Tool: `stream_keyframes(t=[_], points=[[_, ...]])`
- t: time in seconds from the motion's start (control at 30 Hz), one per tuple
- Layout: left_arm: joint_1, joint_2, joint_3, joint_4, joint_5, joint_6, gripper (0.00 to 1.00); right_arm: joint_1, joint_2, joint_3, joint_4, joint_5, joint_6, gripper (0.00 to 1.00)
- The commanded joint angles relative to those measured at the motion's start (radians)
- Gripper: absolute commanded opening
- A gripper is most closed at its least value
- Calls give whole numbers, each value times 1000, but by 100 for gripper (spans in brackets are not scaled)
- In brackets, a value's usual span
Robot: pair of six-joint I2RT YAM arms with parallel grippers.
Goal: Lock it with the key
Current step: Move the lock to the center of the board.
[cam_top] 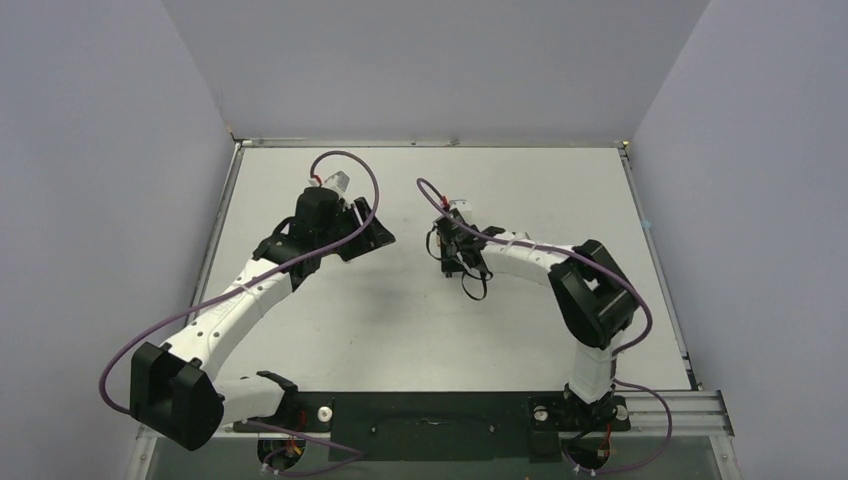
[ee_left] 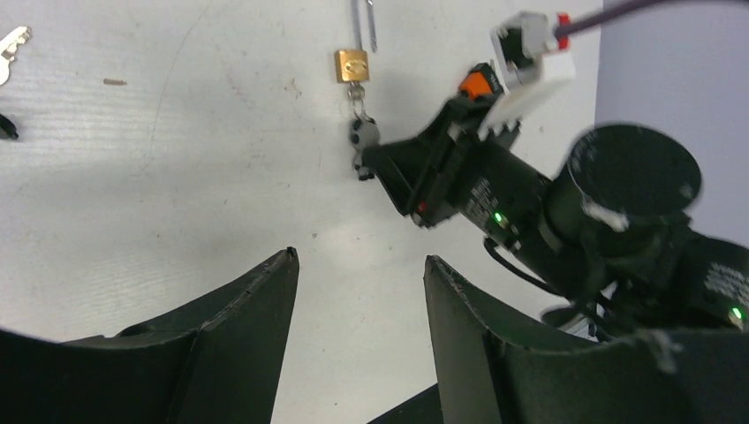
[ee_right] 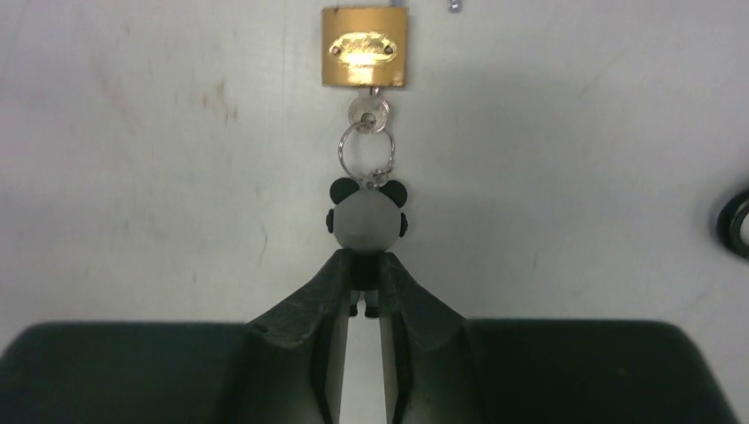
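Observation:
A small brass padlock (ee_right: 364, 47) lies flat on the white table, with a silver key (ee_right: 367, 112) in its keyhole. A ring joins the key to a grey panda charm (ee_right: 366, 217). My right gripper (ee_right: 366, 265) is shut on the panda charm's body, just below the lock. In the left wrist view the padlock (ee_left: 351, 65) and charm (ee_left: 363, 135) lie beyond my left gripper (ee_left: 358, 258), which is open, empty and well short of them. In the top view the right gripper (cam_top: 452, 235) sits mid-table and the left gripper (cam_top: 372, 232) faces it.
A second silver key (ee_left: 12, 44) lies at the far left of the left wrist view. A small dark ring (ee_right: 735, 223) lies at the right edge of the right wrist view. Grey walls close the table on three sides.

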Motion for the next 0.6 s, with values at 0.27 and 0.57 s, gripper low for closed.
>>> stream_keyframes(t=[0.27, 0.57], points=[[-29, 25, -90, 103, 40, -37, 52, 211, -478, -448, 26, 26, 119, 44], [-31, 35, -91, 102, 18, -35, 52, 91, -430, -253, -62, 188, 181, 55]])
